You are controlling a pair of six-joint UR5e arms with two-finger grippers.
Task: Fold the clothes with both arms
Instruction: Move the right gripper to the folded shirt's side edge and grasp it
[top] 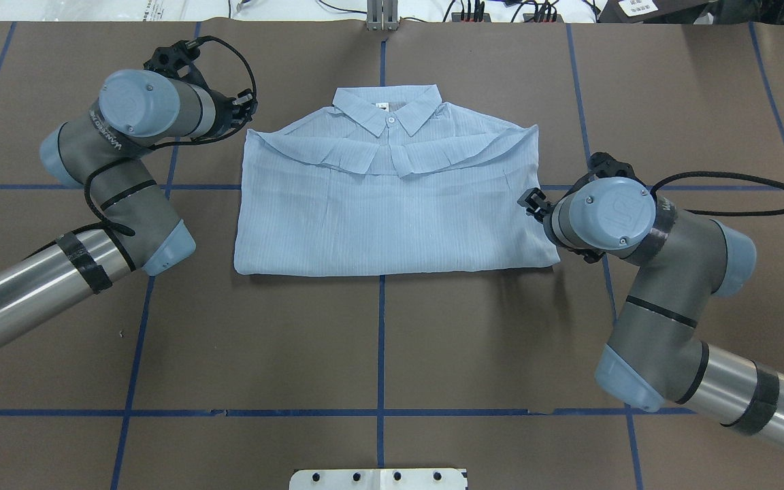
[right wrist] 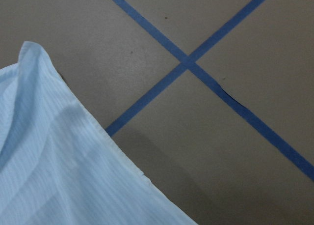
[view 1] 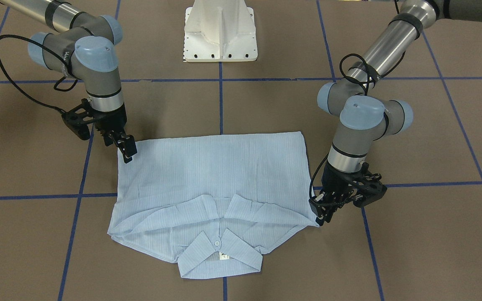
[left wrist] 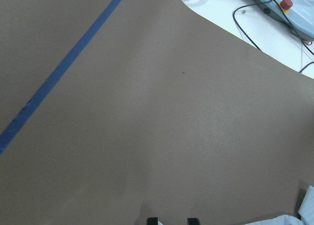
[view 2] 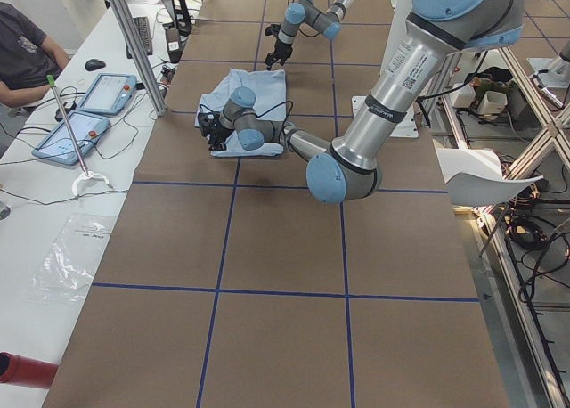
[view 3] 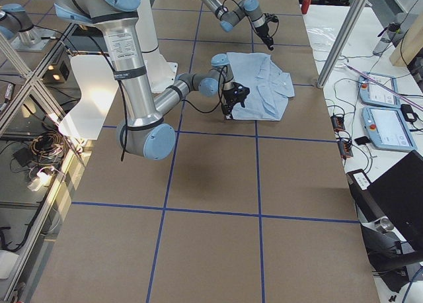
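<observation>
The shirt [top: 392, 211] is lying flat mid-table [top: 378, 340], folded to a rectangle, with its collar [top: 388, 112] pointing away from the robot. The left gripper [view 1: 323, 215] is hovering just beside the shoulder corner on its side, jaws slightly apart and empty. The right gripper [view 1: 127, 149] is sitting at the opposite side edge, possibly touching cloth; I cannot tell its opening. For a side fold, both should be pinching every layer at the edge and lifting evenly.
</observation>
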